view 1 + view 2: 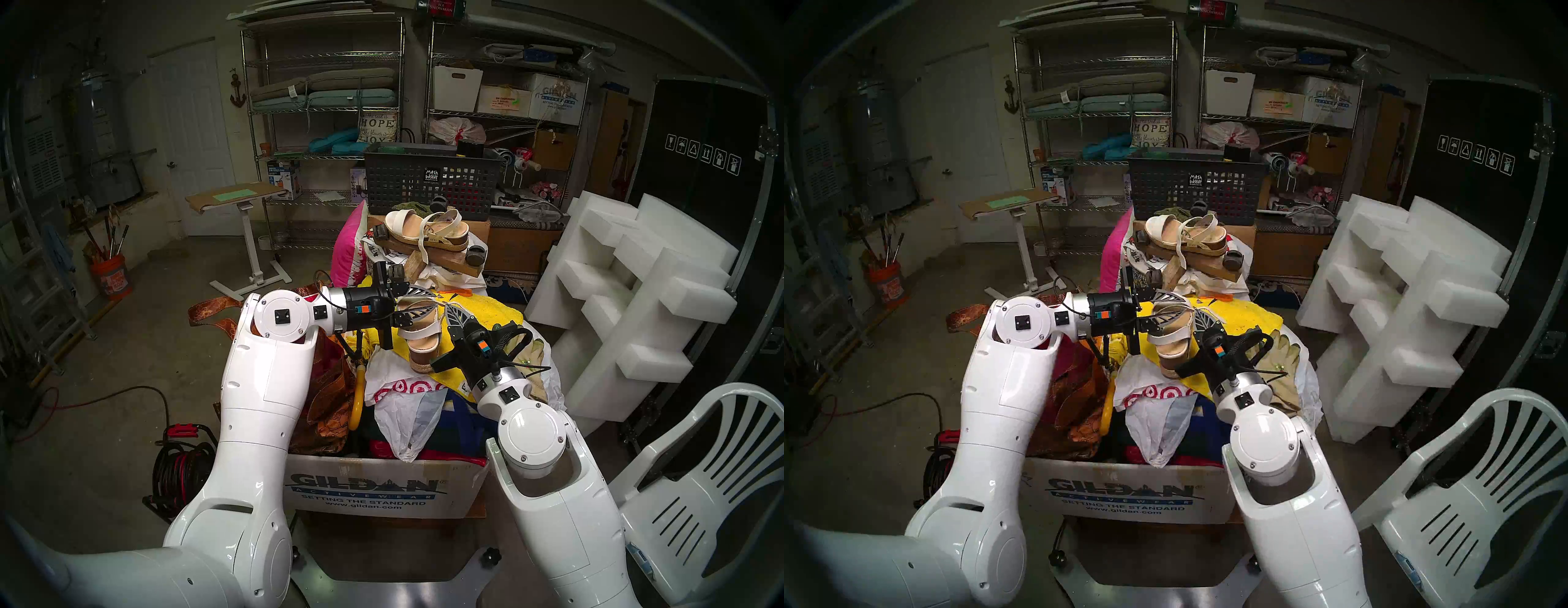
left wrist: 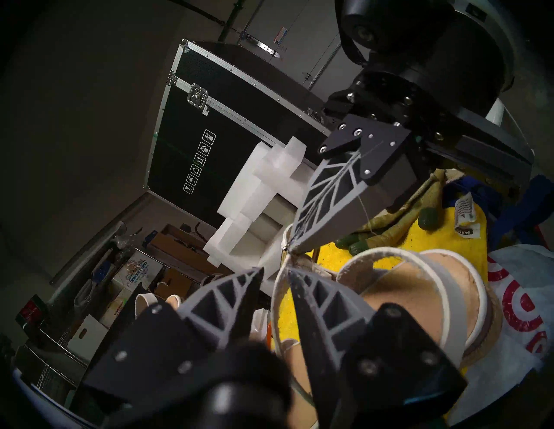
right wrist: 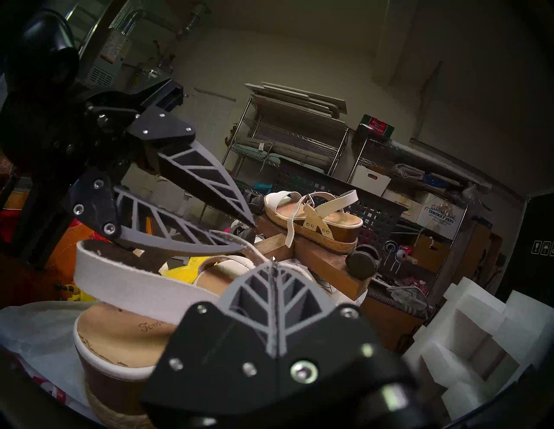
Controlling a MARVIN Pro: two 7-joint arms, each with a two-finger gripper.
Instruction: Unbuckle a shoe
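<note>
The white-strapped wedge sandal (image 1: 418,339) (image 1: 1172,339) stands on a pile of bags and cloth, its tan insole (image 2: 419,284) and brown jute-wrapped heel (image 3: 120,338) in view. My left gripper (image 1: 435,300) (image 2: 275,269) comes in from the left. It is open, and the thin ankle strap (image 2: 275,299) runs between its fingers. My right gripper (image 1: 447,305) (image 2: 292,248) (image 3: 274,265) is shut, its tip pinching that strap at the small metal buckle, just beyond my left fingertips.
A flatter white-strapped platform sandal (image 1: 428,231) (image 3: 314,215) lies on a wooden dolly (image 1: 458,265) behind. The pile fills a Gildan cardboard box (image 1: 365,488), with a yellow towel (image 1: 496,310) and gloves (image 1: 526,348). Foam blocks (image 1: 636,297) and a white chair (image 1: 700,467) stand on the right.
</note>
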